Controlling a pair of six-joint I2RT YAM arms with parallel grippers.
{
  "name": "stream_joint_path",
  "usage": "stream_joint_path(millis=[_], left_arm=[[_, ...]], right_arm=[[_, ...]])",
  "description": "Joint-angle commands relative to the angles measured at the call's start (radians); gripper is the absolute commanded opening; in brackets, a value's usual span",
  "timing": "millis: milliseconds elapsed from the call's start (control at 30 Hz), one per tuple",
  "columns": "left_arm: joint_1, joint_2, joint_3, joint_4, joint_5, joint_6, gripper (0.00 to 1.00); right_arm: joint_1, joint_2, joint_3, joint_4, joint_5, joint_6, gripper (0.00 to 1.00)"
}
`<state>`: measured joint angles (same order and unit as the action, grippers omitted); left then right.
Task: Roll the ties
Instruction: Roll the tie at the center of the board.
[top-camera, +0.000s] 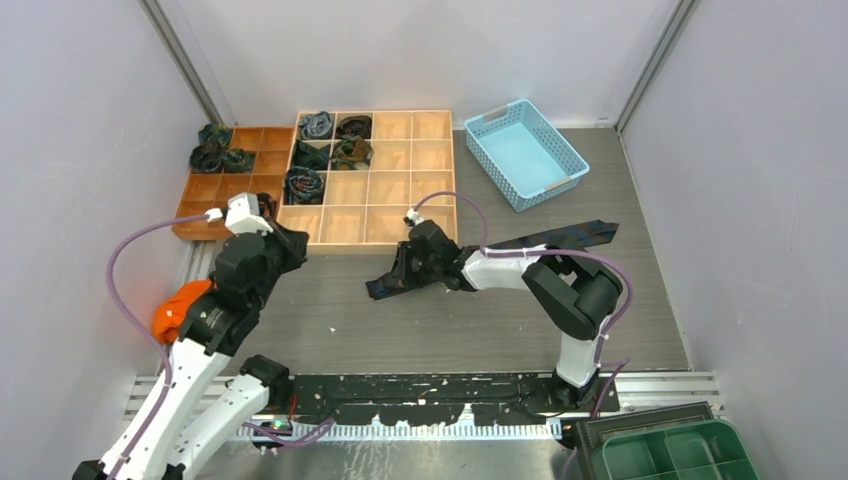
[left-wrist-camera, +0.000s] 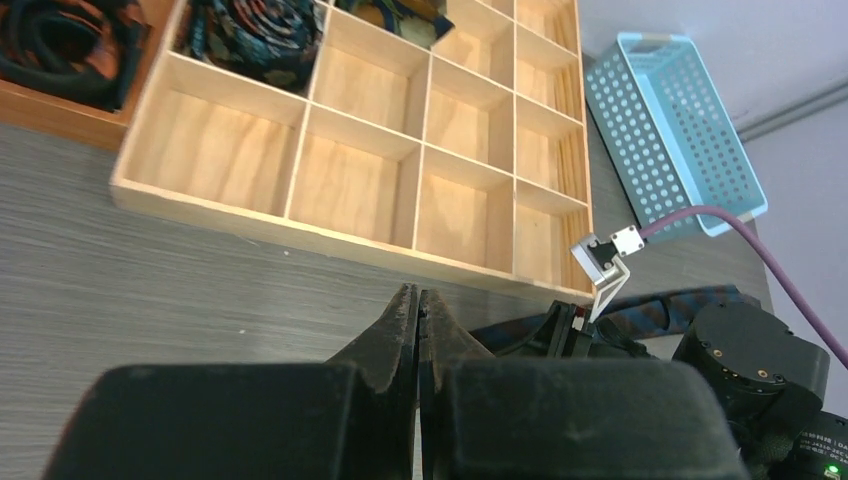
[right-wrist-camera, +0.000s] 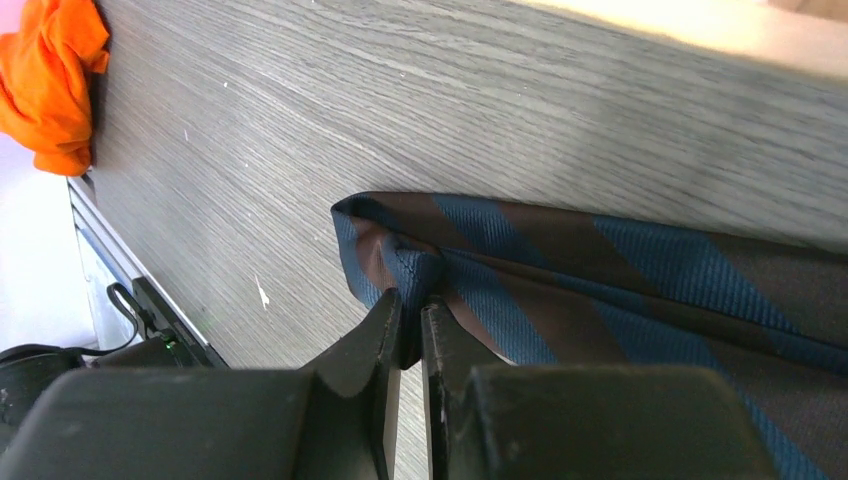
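A navy and brown striped tie (top-camera: 560, 238) lies flat on the grey table, running from the middle toward the right. My right gripper (top-camera: 392, 277) is shut on its narrow end, pinching a fold of the fabric (right-wrist-camera: 405, 268) between the fingertips; the gripper shows close up in the right wrist view (right-wrist-camera: 410, 305). My left gripper (top-camera: 290, 240) is shut and empty, hovering over the table in front of the wooden grid tray; in the left wrist view (left-wrist-camera: 417, 300) its jaws meet with nothing between them. Several rolled ties (top-camera: 304, 184) sit in the tray's left compartments.
The light wooden grid tray (top-camera: 400, 185) stands at the back centre, with a darker wooden tray (top-camera: 215, 190) holding more coils to its left. A light blue basket (top-camera: 525, 152) is at the back right. An orange rounded object (top-camera: 180, 306) lies at the left edge.
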<state>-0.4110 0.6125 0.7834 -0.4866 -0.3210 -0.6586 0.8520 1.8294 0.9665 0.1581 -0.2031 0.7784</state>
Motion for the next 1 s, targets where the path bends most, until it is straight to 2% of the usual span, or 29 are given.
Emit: stream_joint_path(millis=[0, 167, 300, 467, 533, 667, 767, 967], left_arm=[[0.001, 0.043, -0.035, 0.162, 0.111, -0.032, 0.00], [-0.032, 0.178, -0.065, 0.224, 0.176, -0.042, 0.00], [-0.107, 0.281, -0.081, 0.281, 0.174, -0.027, 0.00], [-0.181, 0.389, -0.094, 0.351, 0.145, -0.022, 0.00], [-0.185, 0.418, -0.100, 0.369, 0.149, -0.022, 0.00], [-0.186, 0.458, -0.123, 0.405, 0.145, -0.012, 0.00], [-0.186, 0.496, -0.142, 0.436, 0.153, -0.006, 0.00], [-0.186, 0.600, -0.178, 0.549, 0.164, 0.005, 0.00]], right_arm=[[-0.011, -0.095, -0.026, 0.079, -0.021, 0.006, 0.16], [-0.019, -0.125, -0.042, -0.018, 0.060, -0.041, 0.16], [-0.022, -0.127, -0.031, -0.123, 0.128, -0.087, 0.16], [-0.033, -0.086, -0.014, -0.163, 0.144, -0.100, 0.18], [-0.033, -0.065, 0.000, -0.196, 0.144, -0.105, 0.22], [-0.032, -0.061, 0.010, -0.221, 0.196, -0.113, 0.45], [-0.032, -0.066, 0.043, -0.286, 0.263, -0.144, 0.47], [-0.032, -0.085, 0.065, -0.324, 0.298, -0.155, 0.47]])
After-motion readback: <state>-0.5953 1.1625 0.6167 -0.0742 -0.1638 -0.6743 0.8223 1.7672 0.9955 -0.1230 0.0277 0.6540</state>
